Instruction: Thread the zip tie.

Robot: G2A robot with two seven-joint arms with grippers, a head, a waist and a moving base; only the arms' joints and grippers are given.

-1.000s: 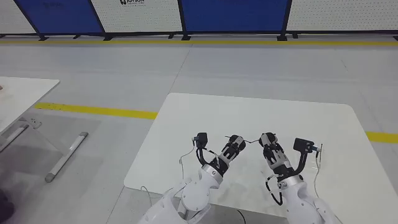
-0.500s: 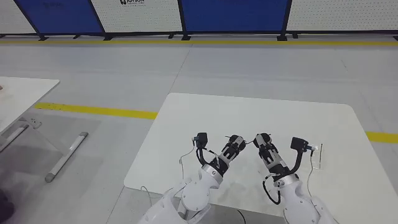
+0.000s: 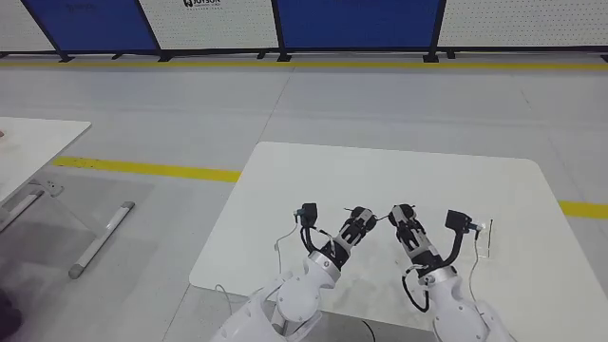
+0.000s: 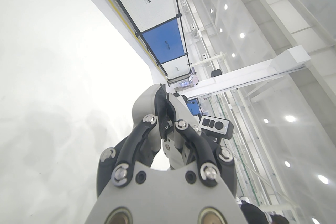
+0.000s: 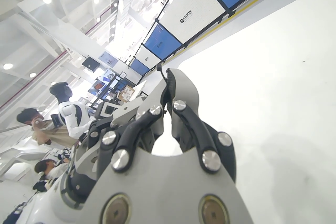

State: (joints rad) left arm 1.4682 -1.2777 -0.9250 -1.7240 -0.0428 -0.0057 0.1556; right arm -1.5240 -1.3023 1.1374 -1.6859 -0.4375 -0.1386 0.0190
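— Right, where are the two arms?

— Both are at the 6 o'clock edge of the table [image 3: 399, 166], with their tips turned towards each other. The left gripper [image 4: 164, 93] is at 9 o'clock of the right gripper [image 5: 168, 83], near it, with a small gap between.

— What are the fingers doing?

— They're pressed together on both. In the left wrist view the pads pinch a thin black strip that runs along the seam between them. In the right wrist view the pads also pinch a black strip, and its end with the small square head pokes out past the fingertips.

— So that's the zip tie?

— Yes. The zip tie [image 5: 159, 68] is up off the table, held in the air at the grippers, above the 6 o'clock part of the top. From above it shows as a thin dark line across the gap. I cannot tell whether the tail has entered the head.

— And farther out?

— The white tabletop runs on towards 12 o'clock. Off at its 9 o'clock, well apart, stands a second table [image 3: 28, 142]. A yellow line [image 3: 142, 168] crosses the floor between the two and shows again at 3 o'clock. Farthest out, at 12 o'clock, a row of blue and white panels [image 3: 359, 5] closes the floor.
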